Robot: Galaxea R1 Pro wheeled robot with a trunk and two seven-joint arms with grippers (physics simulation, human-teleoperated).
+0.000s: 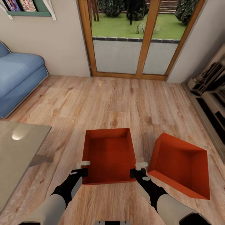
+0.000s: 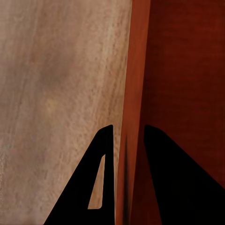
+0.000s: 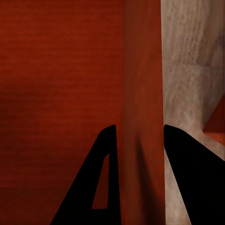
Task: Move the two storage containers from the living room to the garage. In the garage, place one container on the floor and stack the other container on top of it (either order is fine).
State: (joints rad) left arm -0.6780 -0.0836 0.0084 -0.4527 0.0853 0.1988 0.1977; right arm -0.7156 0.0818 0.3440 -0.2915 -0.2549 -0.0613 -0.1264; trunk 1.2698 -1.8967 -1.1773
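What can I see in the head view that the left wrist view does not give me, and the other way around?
Head view: both storage containers, one squarely ahead, the second turned at an angle to its right, plus the blue sofa, the glass doors and both grippers, left and right.

Left wrist view: close up, the left gripper's two fingers straddle the container's wall, one inside, one outside.

Both: the orange-red container and the wood-plank floor.
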